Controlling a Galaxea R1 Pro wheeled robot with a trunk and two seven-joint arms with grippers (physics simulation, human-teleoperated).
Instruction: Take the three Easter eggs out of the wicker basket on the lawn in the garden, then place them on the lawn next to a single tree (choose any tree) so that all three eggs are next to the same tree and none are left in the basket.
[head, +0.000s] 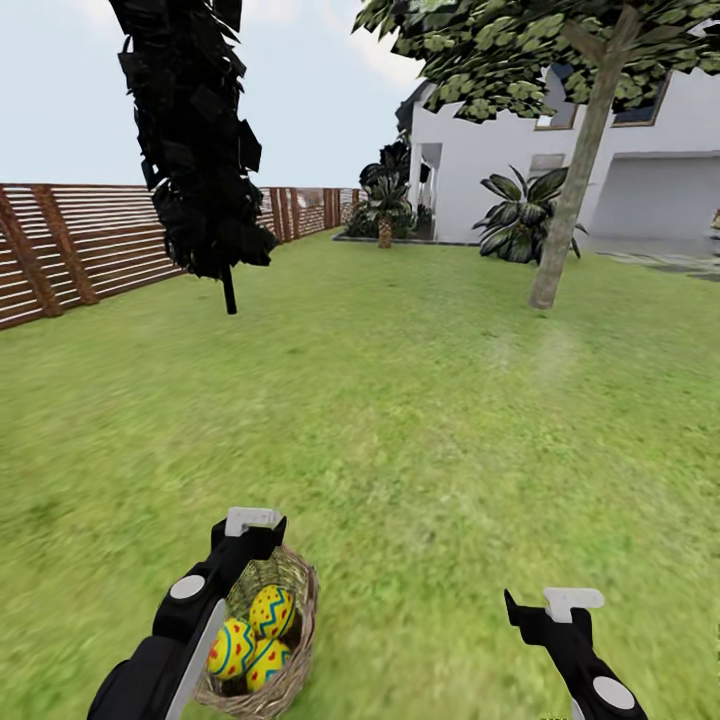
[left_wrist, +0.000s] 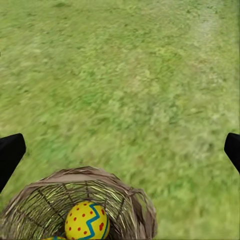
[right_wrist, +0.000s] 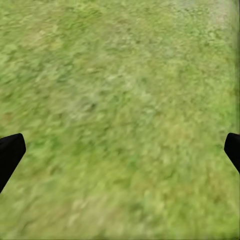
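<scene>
Three yellow Easter eggs (head: 272, 611) with red dots and blue zigzags lie together in the brown wicker basket (head: 298, 600), which stands on the lawn (head: 400, 400) at the near left. My left gripper (head: 248, 530) hovers over the basket's far rim, open and holding nothing. In the left wrist view one egg (left_wrist: 87, 221) shows inside the basket (left_wrist: 125, 192), just short of the open gripper (left_wrist: 120, 150). My right gripper (head: 555, 610) hangs open over bare grass to the right, with its fingertips (right_wrist: 10, 152) spread wide. A tree (head: 575, 190) with a leaning grey-brown trunk stands far ahead on the right.
A narrow dark ragged-leaved tree (head: 195, 140) stands ahead on the left, in front of a brown slatted fence (head: 80, 250). The white house (head: 560, 170) and short palms (head: 385, 205) close the far side. Open grass stretches between me and the leaning tree.
</scene>
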